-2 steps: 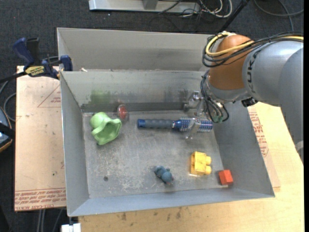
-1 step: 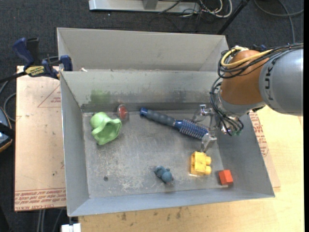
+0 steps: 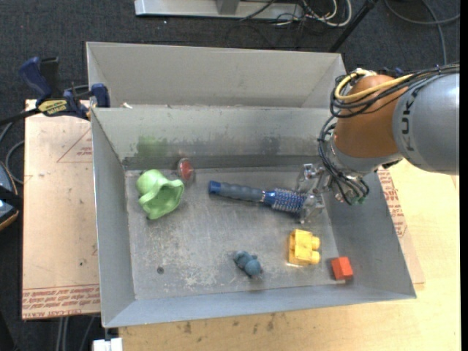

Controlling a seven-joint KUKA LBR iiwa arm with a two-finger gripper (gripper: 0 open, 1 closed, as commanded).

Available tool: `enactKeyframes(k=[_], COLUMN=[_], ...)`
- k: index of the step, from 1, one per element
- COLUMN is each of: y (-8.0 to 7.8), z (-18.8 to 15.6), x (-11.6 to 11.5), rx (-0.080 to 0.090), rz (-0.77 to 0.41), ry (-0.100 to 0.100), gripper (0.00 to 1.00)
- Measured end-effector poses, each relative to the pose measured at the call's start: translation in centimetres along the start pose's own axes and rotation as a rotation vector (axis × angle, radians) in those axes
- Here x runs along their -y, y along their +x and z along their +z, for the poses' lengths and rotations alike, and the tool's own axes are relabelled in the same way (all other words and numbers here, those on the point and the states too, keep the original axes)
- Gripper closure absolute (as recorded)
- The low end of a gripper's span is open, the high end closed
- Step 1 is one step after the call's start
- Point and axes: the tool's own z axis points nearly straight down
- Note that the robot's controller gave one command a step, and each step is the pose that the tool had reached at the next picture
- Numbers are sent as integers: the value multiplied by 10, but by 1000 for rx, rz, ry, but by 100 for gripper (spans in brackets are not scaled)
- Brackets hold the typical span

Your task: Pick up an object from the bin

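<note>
One blue brush (image 3: 256, 195) lies right of centre in the bin (image 3: 219, 79), long axis running left-right, its bristle head at the gripper (image 3: 313, 192); whether the jaws are spread or pinching cannot be told.

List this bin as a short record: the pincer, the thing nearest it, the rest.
pincer: right side of the bin, by the brush's bristle end
nearest thing: blue brush, lying flat mid-bin, handle toward the left
front right: yellow block; orange block
front middle: small grey-blue piece
left: green cup; small red thing near the back wall
</note>
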Motion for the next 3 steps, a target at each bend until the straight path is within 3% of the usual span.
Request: enactKeyframes(k=[1, 2, 3], y=[-8, -37, -45], z=[-136, -121, -228], x=[-1, 6, -1], rx=[5, -2, 6], rz=[-32, -183, -184], ry=[2, -1, 2], gripper=[100, 100, 100])
